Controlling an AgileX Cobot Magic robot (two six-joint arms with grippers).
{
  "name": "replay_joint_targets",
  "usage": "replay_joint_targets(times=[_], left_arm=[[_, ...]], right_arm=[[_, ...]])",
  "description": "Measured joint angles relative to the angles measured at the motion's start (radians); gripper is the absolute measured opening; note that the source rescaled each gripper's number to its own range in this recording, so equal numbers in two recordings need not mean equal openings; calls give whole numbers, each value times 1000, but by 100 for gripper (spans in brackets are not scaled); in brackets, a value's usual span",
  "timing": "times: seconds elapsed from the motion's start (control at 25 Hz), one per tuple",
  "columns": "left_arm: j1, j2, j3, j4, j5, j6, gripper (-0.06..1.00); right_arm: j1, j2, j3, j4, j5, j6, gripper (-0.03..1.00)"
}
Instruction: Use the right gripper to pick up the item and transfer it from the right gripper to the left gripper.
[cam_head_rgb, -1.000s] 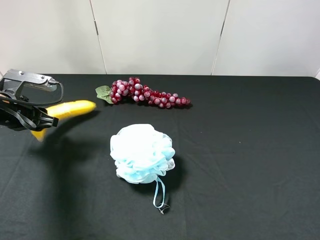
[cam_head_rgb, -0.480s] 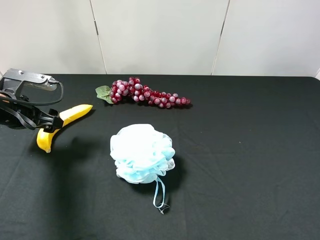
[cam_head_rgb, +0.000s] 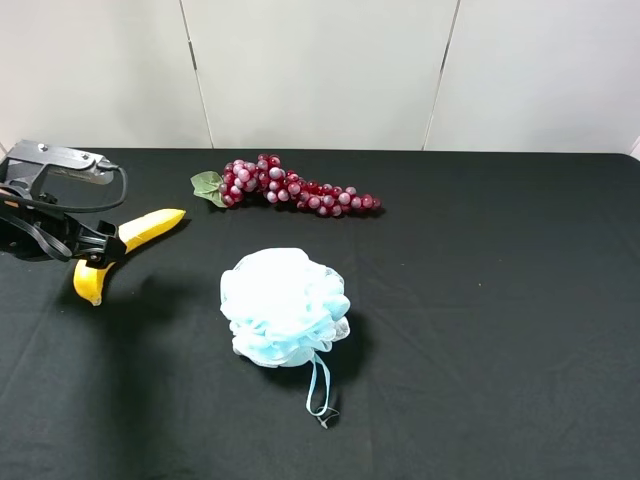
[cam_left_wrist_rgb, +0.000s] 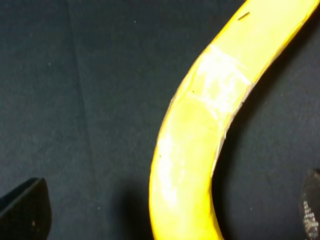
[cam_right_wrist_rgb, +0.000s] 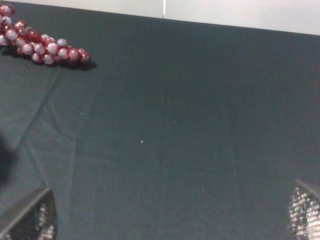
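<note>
Banana at the left side of the black bench, crossed by the left tool. Left wrist view: banana between two fingertips set wide apart, neither touching it; tool open. Right tool: fingertips spread wide over bare cloth, holding nothing. Grape bunch at the back, blue bath pouf mid-bench.
</note>
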Motion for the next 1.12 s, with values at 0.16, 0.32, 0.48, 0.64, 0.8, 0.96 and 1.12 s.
replay_joint_targets(times=[0.16,0.32,0.48,0.64,0.8,0.96,1.12], left_arm=[[0,0,0,0,-6,0,100],[0,0,0,0,-5,0,100],[0,-6,0,-1,7,0,100],[0,-69,1,-4,88,-1,100],[0,-182,1,-7,223,-1,100],[0,-327,1,-6,383,-1,100],[0,-510,1,-6,535,-1,100]], right_arm=[[0,0,0,0,0,0,100],[0,0,0,0,0,0,100],[0,0,0,0,0,0,100],[0,0,0,0,0,0,100],[0,0,0,0,0,0,100],[0,0,0,0,0,0,100],[0,0,0,0,0,0,100]])
